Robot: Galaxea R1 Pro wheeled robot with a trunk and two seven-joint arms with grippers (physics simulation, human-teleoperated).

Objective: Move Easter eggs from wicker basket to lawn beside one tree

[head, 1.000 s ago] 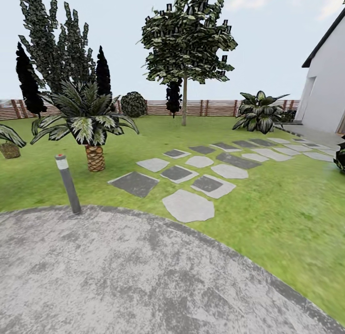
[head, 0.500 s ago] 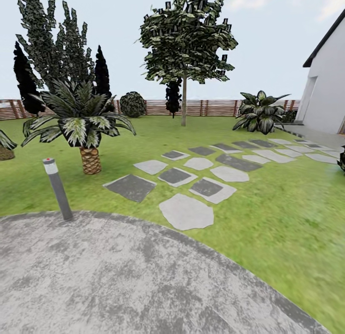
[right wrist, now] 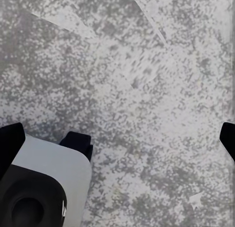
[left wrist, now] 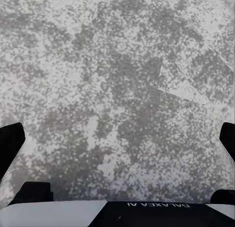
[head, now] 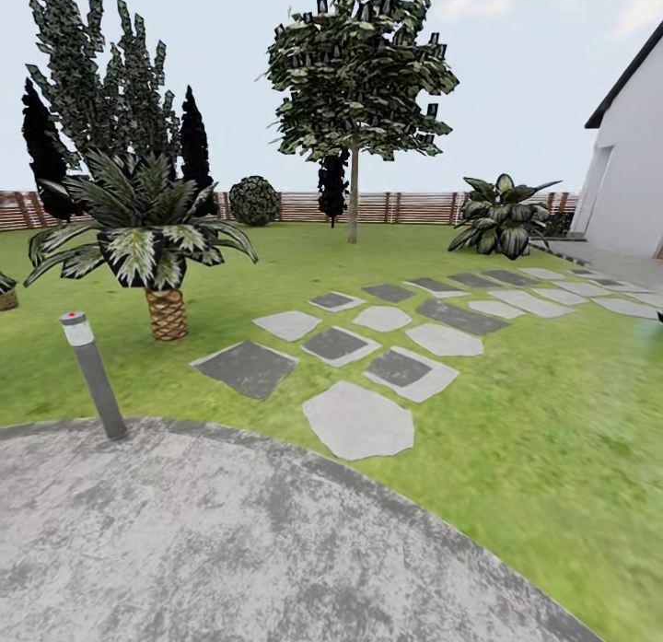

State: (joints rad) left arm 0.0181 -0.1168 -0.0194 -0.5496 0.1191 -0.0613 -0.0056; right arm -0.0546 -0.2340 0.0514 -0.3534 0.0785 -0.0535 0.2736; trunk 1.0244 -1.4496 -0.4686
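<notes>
Grey patio point(head: 230, 550) meets the lawn point(head: 552, 421), with stepping slabs point(head: 359, 421) leading toward the white house on the right. No basket or eggs are in sight. Both grippers point(left wrist: 117, 139) point(right wrist: 117, 134) hang over paving, jaws wide and empty. Driving on passes clear of the bollard point(head: 92, 375) and palm point(head: 166, 301). Mirrored "GALAXEA AI" marks the left wrist.

Grey mottled patio point(head: 230, 541), stepping slabs point(head: 359, 421) (light and dark), slat fence point(head: 405, 207), white house wall point(head: 635, 181), pale sky.

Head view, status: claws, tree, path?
Both claws open, empty, over grey patio. Pale-trunked leafy tree ahead across green lawn. Grey bollard light near left.
</notes>
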